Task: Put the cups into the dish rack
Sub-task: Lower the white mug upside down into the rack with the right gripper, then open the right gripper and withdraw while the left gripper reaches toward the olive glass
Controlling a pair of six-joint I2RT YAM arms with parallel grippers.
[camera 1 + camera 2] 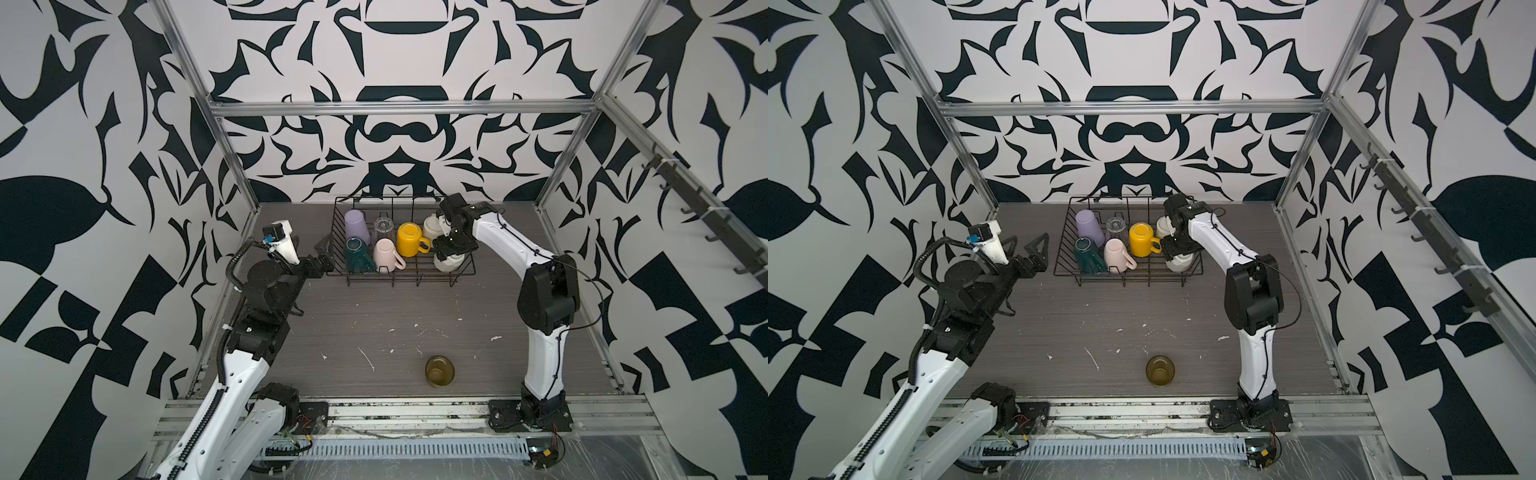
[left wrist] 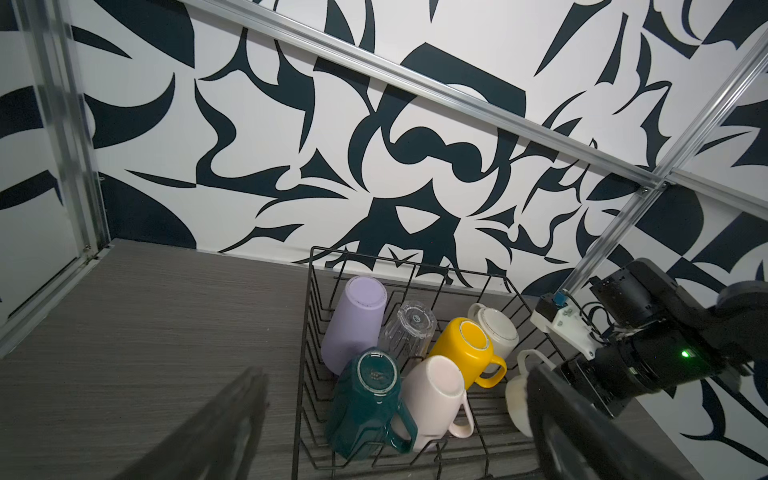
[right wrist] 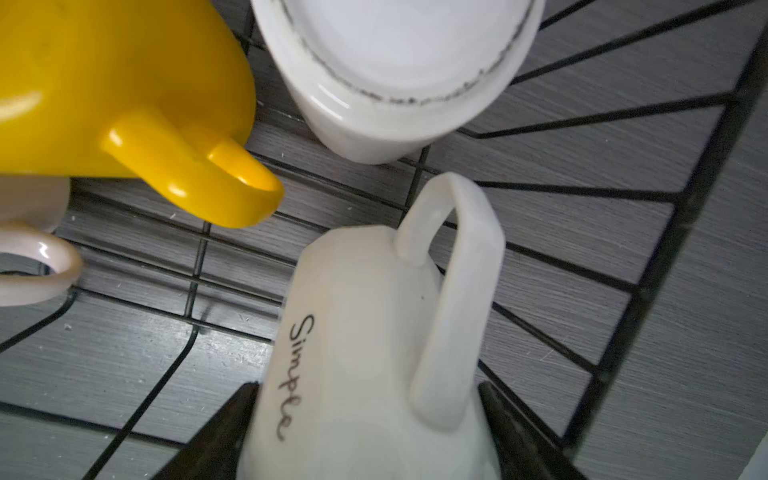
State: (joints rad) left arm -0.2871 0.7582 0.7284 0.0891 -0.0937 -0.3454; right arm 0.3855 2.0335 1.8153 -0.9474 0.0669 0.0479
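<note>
Black wire dish rack (image 1: 411,274) at the back of the grey worktop (image 1: 374,324), close to the patterned wall (image 1: 399,137). Seven cups inside, six of them bottoms up. Lilac tumbler (image 1: 356,224) and clear glass (image 1: 383,227) in the far row, with yellow mug (image 1: 409,239) and cream mug (image 1: 432,226) to their right. Dark green mug (image 1: 359,255) and pink mug (image 1: 386,255) side by side at the near left, both leaning. White faceted mug (image 3: 353,332), lettered "Simple", tilted over the near right corner of the rack, handle towards the cream mug. Right pincer (image 1: 451,251) clenched on that white faceted mug, a dark finger close against either flank in the right wrist view. Olive glass (image 1: 439,370) alone on the worktop, well apart from the rack, near the front edge. Left pincer (image 1: 1027,240) released, jaws spread wide, nothing between them, just beside the rack's left end and outside the wire.
</note>
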